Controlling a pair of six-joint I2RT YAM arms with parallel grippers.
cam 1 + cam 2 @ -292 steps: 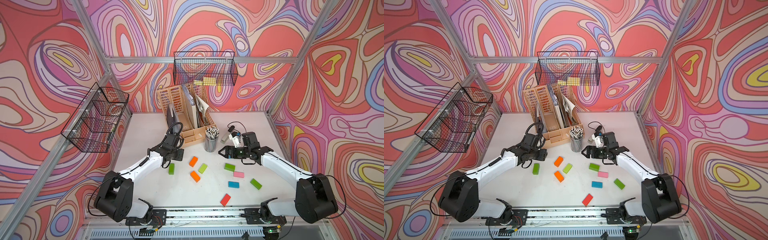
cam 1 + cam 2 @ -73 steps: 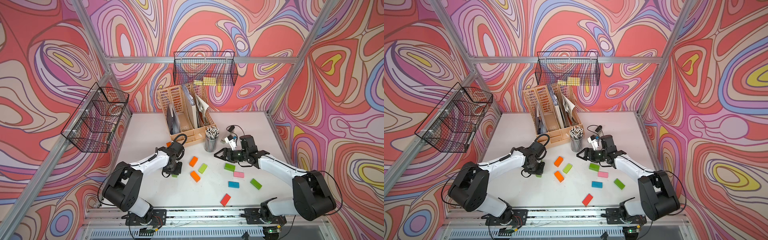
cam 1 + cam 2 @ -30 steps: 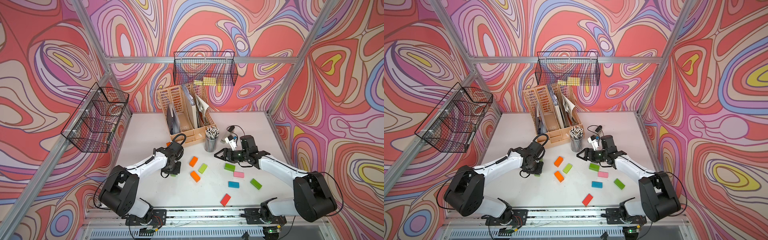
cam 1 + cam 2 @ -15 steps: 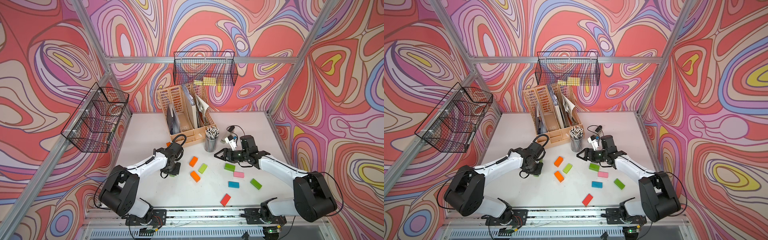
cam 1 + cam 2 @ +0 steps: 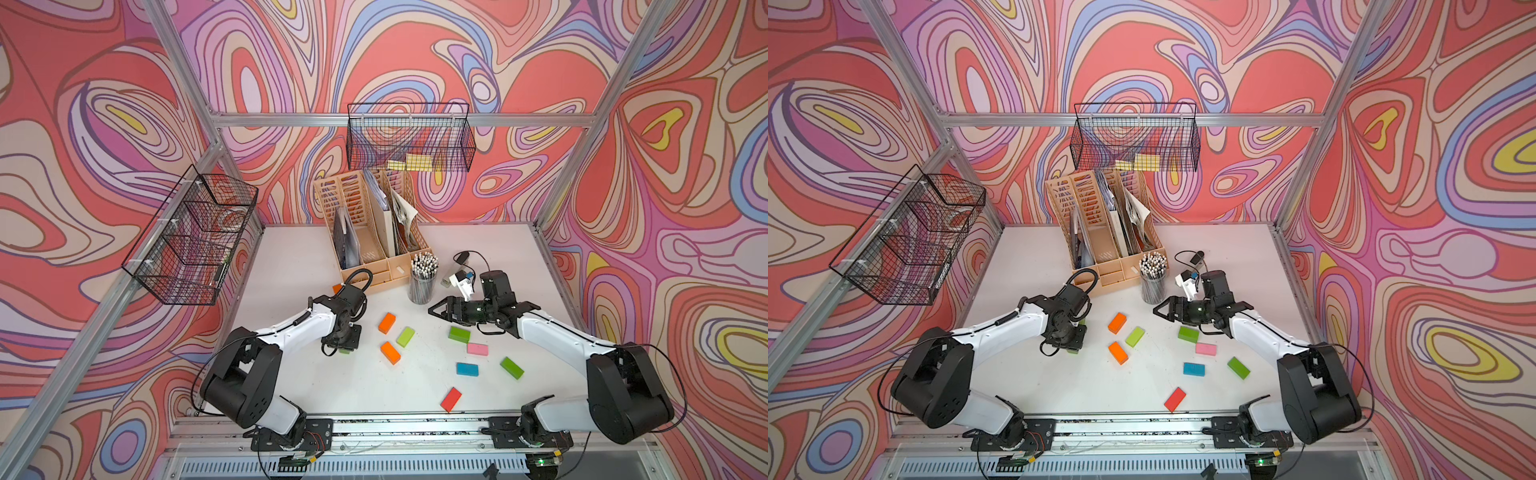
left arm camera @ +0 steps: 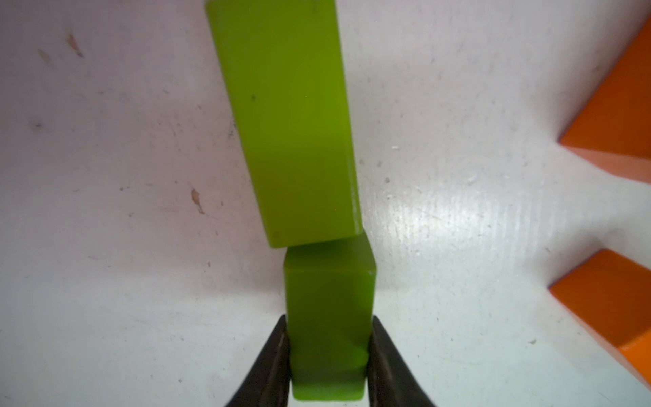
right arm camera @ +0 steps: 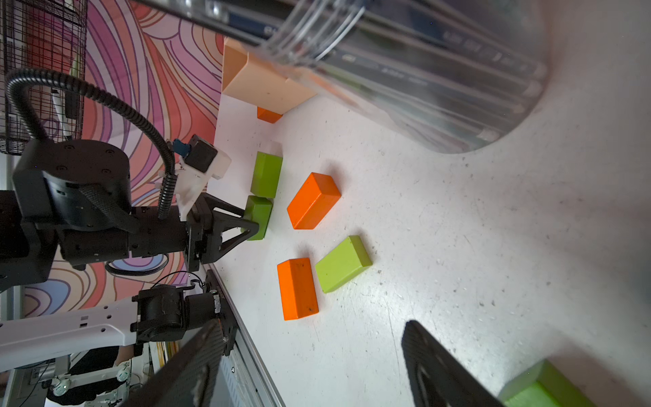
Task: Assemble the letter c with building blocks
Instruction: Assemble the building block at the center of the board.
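Left gripper (image 6: 329,338) pinches a green block (image 6: 329,282) just beside a second green block (image 6: 285,123) on the worktop's (image 5: 291,257) left half; right gripper (image 5: 437,308) stands spread.

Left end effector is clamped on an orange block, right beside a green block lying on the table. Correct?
Not orange. The left end effector is clamped on a green block, the held green block, right beside the second green block lying on the table. The left wrist view shows it.
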